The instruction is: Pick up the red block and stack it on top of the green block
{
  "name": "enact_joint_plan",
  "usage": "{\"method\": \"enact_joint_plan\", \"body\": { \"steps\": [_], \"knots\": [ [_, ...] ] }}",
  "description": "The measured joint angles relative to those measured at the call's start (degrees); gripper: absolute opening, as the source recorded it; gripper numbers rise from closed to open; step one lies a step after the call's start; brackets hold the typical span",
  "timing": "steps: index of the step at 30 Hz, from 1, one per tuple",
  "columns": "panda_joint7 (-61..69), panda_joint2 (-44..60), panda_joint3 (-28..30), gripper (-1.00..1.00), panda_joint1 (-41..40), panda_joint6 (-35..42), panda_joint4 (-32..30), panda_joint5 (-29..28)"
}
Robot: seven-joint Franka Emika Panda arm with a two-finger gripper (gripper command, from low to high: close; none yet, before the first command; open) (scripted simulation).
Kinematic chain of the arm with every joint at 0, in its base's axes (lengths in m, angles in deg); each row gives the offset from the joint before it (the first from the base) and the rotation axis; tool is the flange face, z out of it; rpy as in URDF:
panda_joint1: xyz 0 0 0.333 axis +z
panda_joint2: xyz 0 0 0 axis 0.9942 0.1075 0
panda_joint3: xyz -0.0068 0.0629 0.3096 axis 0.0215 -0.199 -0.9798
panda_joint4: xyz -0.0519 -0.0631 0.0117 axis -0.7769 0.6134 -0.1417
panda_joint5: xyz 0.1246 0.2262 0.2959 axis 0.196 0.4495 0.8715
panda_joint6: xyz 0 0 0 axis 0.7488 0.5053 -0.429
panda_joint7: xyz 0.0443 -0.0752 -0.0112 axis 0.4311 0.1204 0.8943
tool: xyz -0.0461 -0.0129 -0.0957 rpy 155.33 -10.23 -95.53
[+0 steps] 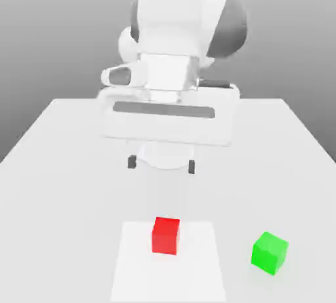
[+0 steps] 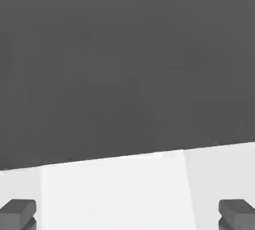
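Exterior view: pale, smooth bench (image 1: 59, 183), grey shaded backdrop (image 1: 39, 26) behind. My tool (image 1: 161, 164) is over the bench, tips apart, nothing between. Red block (image 1: 165, 236) sits on a brighter white patch (image 1: 167, 282); green block (image 1: 269, 253) on bare bench, toward the exterior view's right. Hand view: tips apart, large dark grey area (image 2: 127, 64), slanted edge, white patch and pale bench adjoining.

Two blocks (image 1: 166, 236), one arm (image 1: 172, 20).
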Motion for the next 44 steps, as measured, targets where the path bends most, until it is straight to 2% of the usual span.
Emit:
{"method": "enact_joint_plan", "body": {
  "steps": [4, 10, 11, 18, 24, 29, 35, 38, 39, 44],
  "knots": [
    [0.65, 8.41, -0.01, 0.00, 0.26, -5.89, -4.49, 2.72],
    [-0.87, 20.66, 1.67, 0.00, 1.42, -16.22, -3.43, 0.84],
    [-1.04, 21.96, 2.01, -1.00, 1.70, -17.32, -3.27, 0.57],
    [-1.20, 21.89, 1.92, -1.00, 1.60, -17.29, -3.28, 0.42],
    [0.59, 10.93, 0.53, -1.00, 0.85, -7.94, -4.83, 2.90],
    [-4.79, 9.19, -5.36, -1.00, -2.51, -1.82, -0.65, 2.97],
    [-11.75, 10.18, -15.03, -1.00, -6.77, 0.53, 2.77, 2.30],
    [-17.78, 15.91, -17.44, -1.00, 1.69, -1.73, 5.76, -3.24],
    [-20.88, 19.48, -16.58, 1.00, 5.05, -3.24, 7.47, -6.73],
    [-20.88, 19.48, -16.58, 1.00, 5.05, -3.24, 7.47, -6.73]
  ]
}}
